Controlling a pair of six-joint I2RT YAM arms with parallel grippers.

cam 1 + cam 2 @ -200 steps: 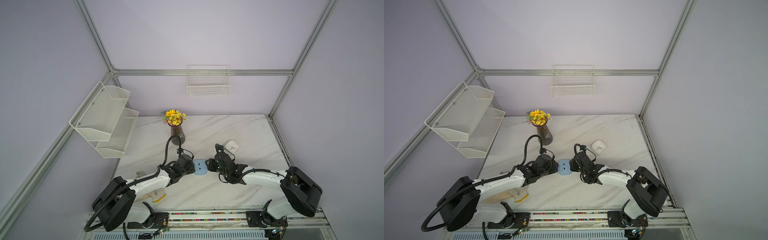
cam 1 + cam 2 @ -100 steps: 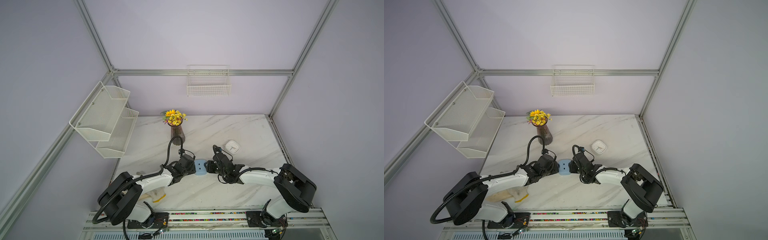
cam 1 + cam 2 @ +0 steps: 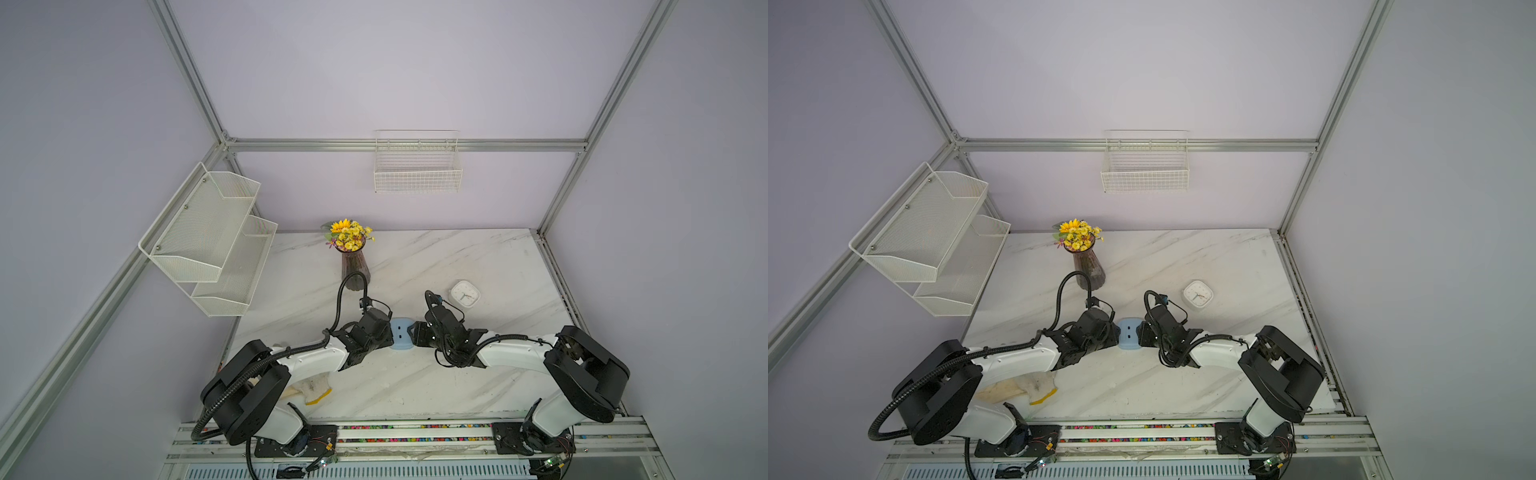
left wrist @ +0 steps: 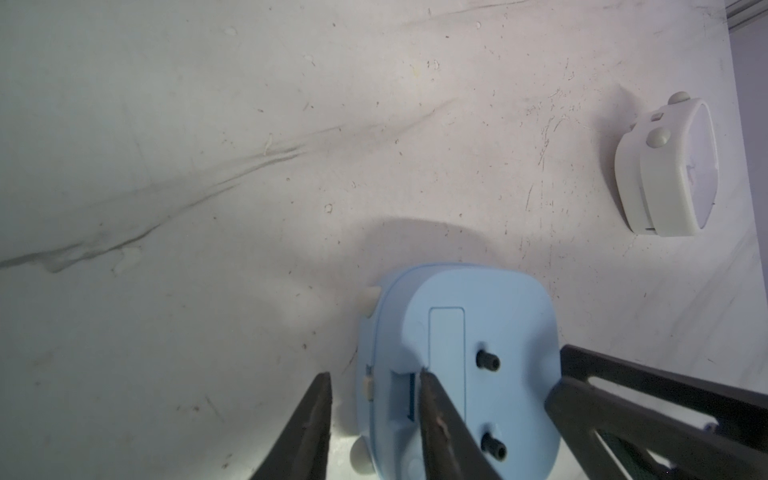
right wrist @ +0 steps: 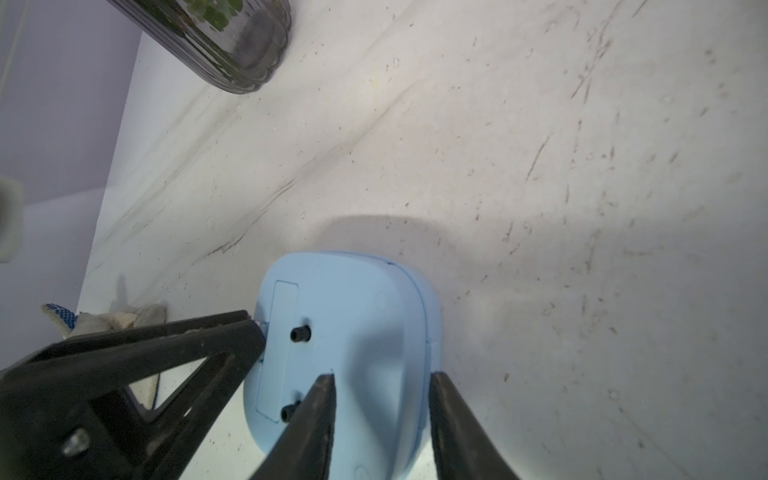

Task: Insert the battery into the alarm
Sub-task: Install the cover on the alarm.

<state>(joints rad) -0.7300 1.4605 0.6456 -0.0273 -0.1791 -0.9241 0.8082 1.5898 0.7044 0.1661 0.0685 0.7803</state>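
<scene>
The light-blue alarm [image 3: 401, 334] [image 3: 1128, 334] stands on edge at the table's centre between both arms, its back with two black knobs facing the wrist cameras. My right gripper [image 5: 383, 375] [image 3: 414, 332] is part open round one side of the alarm [image 5: 353, 299], one finger on the back and one on the front. My left gripper [image 4: 372, 374] [image 3: 390, 336] straddles the opposite side of the alarm [image 4: 478, 316]. One of its fingers rests on the back beside a small slot; the other stands a little off the front, so it is open. The battery is out of view.
A white clock [image 3: 464, 294] lies behind the right arm. A dark vase of yellow flowers [image 3: 353, 270] stands behind the left arm. A crumpled glove [image 3: 309, 388] lies under the left arm. A wire basket [image 3: 417, 174] and a mesh rack [image 3: 212, 241] hang on the walls.
The left gripper's fingers have drawn closer together round the alarm's side. Both arms' rear links have shifted slightly inward. The alarm stays where it was.
</scene>
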